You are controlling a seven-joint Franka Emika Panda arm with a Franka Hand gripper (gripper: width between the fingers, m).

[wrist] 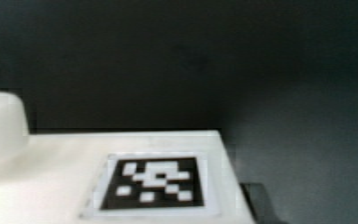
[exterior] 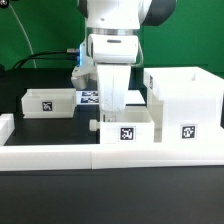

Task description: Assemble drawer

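A green backdrop (exterior: 35,25) is being shown behind the scene, filling the exterior view from ten to two o'clock. A black tabletop (exterior: 110,195) is being lit evenly beneath it. It is being bordered from four to eight o'clock by a low white border wall (exterior: 50,155). A dark cable (exterior: 40,57) is being draped at ten o'clock.

The arm (exterior: 112,35) is hiding part of the marker board (exterior: 88,97). The tray (exterior: 145,130) by the worktop's near edge is covering the tips of the gripper (exterior: 113,106), so the jaws are not showing. The wrist view's tag (wrist: 155,182) is looking clear.
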